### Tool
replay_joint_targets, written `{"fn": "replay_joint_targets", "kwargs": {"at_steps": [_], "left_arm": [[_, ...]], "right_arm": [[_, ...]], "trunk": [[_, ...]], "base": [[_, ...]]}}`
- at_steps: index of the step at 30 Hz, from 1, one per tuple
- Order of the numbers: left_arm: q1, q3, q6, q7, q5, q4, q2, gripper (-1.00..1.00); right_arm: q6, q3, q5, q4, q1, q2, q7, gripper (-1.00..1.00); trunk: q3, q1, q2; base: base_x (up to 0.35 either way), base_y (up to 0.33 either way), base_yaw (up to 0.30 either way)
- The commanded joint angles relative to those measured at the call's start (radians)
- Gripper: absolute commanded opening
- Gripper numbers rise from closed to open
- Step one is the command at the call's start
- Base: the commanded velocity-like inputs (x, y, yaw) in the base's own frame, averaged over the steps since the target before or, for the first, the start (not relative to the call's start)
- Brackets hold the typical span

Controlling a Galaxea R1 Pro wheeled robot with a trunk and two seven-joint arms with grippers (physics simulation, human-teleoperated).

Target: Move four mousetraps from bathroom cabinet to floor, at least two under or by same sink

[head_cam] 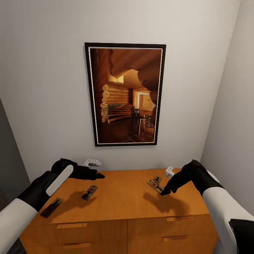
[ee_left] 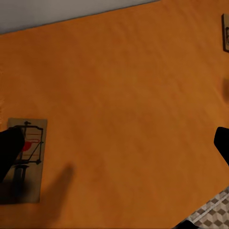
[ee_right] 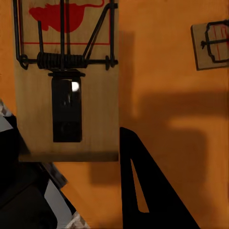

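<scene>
step in hand: picking a mousetrap off the top of the cabinet (head_cam: 123, 197), judged from the right gripper (head_cam: 164, 192) already holding a mousetrap, lifted off the top.
doing it well: best to pinch the wooden board by its long edges, clear of the spring and the bar; worth lowering straight down so neither finger shoves the flat board across the smooth top; lifting level afterwards, since the grip on so thin a board is likely slim.
right gripper fingers: closed on a mousetrap's board, holding it above the cabinet top; in the right wrist view one dark fingertip (ee_right: 148, 191) just beside the board's near corner, the other at the board's opposite side, so the board's near end sits roughly between them.
left gripper: left gripper (head_cam: 100, 175) hovering above the cabinet top, fingers spread with nothing between them; in the left wrist view one fingertip (ee_left: 10, 148) over the edge of the left mousetrap (ee_left: 27, 160), the other well apart from it.
look of the trap: pale wooden rectangle, dark wire bar and coiled spring, red mouse print, dark bait plate.
where the traps are: three on the cabinet top, one held in the right gripper; a small one (head_cam: 156, 179) just beyond the right fingertips; a third (head_cam: 89, 192) just short of the left fingers; a fourth (head_cam: 52, 207) nearer the front edge, under the left forearm.
floor: none set down there yet.
</scene>
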Motion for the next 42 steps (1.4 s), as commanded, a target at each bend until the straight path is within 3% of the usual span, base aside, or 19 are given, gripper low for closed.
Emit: {"fn": "replay_joint_targets", "kwargs": {"at_steps": [1, 15, 25, 33, 42], "left_arm": [[-0.001, -0.001, 0.002, -0.01, -0.01, 0.0, 0.001, 1.0], [-0.001, -0.001, 0.003, -0.01, -0.012, -0.001, 0.006, 1.0], [-0.001, 0.0, 0.002, -0.01, -0.012, 0.0, 0.008, 1.0], [-0.001, -0.001, 0.002, -0.01, -0.01, 0.0, 0.031, 1.0], [-0.002, -0.001, 0.002, -0.01, -0.012, 0.0, 0.034, 1.0]], "right_arm": [[0.013, -0.011, 0.006, -0.001, -0.001, 0.001, 0.006, -1.0], [0.011, -0.036, 0.006, -0.001, 0.0, 0.002, 0.005, -1.0], [0.011, -0.037, 0.007, -0.001, 0.0, 0.002, 0.005, -1.0], [0.011, -0.037, 0.008, -0.001, 0.0, 0.002, 0.004, -1.0], [0.011, -0.038, 0.008, -0.001, 0.0, 0.002, 0.004, -1.0]], "trunk": [[-0.002, 0.0, -0.002], [-0.001, 0.0, -0.002], [0.004, 0.0, -0.002], [0.005, 0.0, -0.002], [0.005, 0.0, -0.002]], "base": [[0.0, 0.0, 0.0], [0.0, 0.0, 0.009], [0.0, 0.0, 0.22], [0.0, 0.087, 0.078], [-0.002, 0.116, -0.006]]}}
